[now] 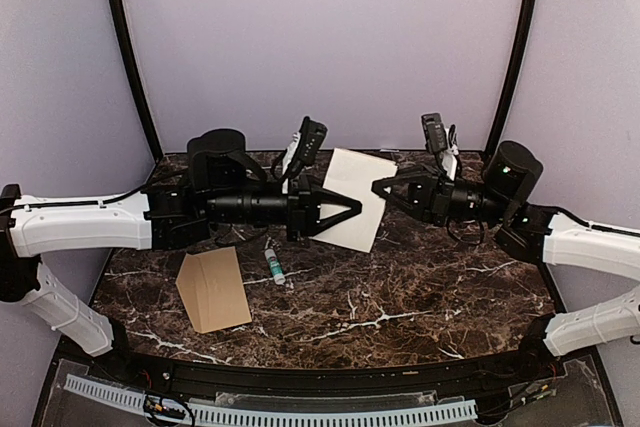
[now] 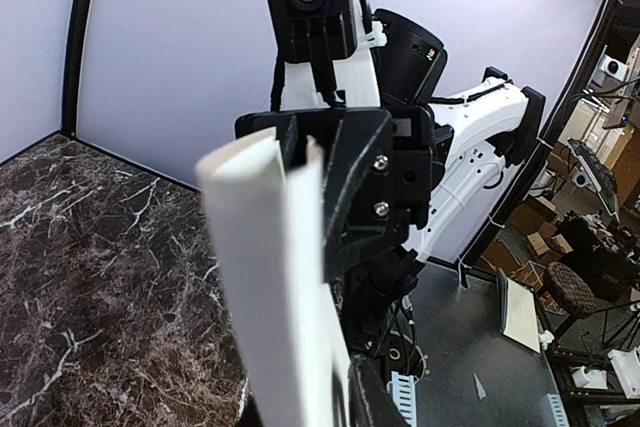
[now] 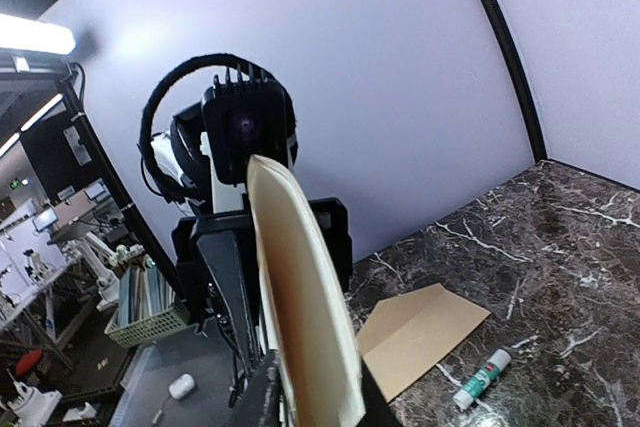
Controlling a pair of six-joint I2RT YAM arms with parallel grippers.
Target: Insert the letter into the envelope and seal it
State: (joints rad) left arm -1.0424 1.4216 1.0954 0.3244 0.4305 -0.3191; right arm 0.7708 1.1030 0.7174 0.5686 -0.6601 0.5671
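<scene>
The letter (image 1: 352,197), a cream sheet, hangs in the air above the back middle of the table, held edge-on between both grippers. My left gripper (image 1: 357,211) is part open around its lower left edge. My right gripper (image 1: 377,187) is closing on its right edge. In the left wrist view the letter (image 2: 265,277) looks bent into two layers rising from my gripper (image 2: 345,397). In the right wrist view it (image 3: 300,317) curves up from my gripper (image 3: 315,402). The brown envelope (image 1: 213,289) lies flat at the front left, flap open; it also shows in the right wrist view (image 3: 420,332).
A glue stick (image 1: 274,265) with a green label lies on the dark marble table (image 1: 420,297) just right of the envelope, also in the right wrist view (image 3: 483,377). Lilac walls close the back and sides. The right arm (image 2: 470,147) fills the left wrist view behind the letter.
</scene>
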